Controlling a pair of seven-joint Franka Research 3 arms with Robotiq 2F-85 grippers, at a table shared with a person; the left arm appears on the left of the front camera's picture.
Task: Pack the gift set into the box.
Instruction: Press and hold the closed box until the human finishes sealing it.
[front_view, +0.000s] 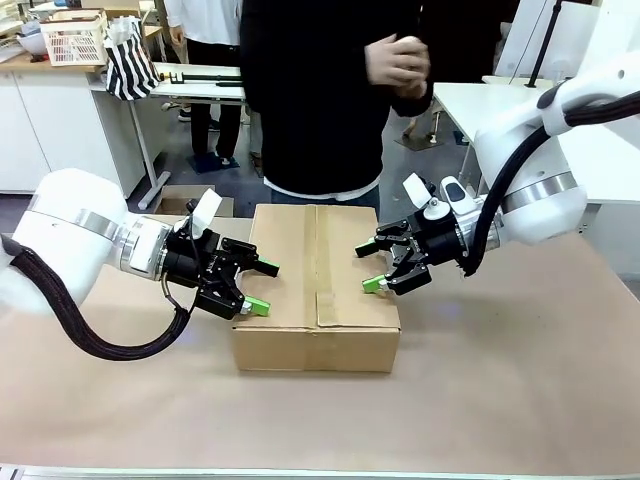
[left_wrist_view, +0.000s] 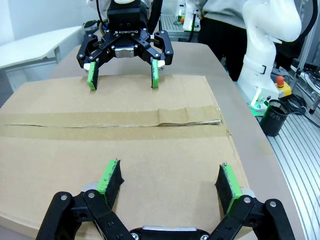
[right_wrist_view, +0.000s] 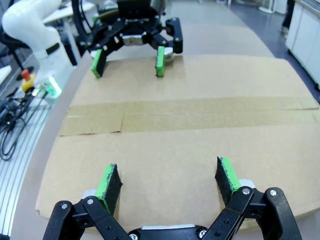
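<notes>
we see the left gripper (front_view: 262, 288) with fingers spread wide and nothing between them, same for the right gripper (front_view: 366, 268). they face each other from left and right of the front frame, each hanging over its own side of the box (front_view: 300, 250), which sits dead centre, flaps shut. the tape seam (front_view: 317, 262) runs near-to-far between them (so crosswise to both), and we'd call neither arm closer. our count: one box, two grippers, one tape strip.
</notes>
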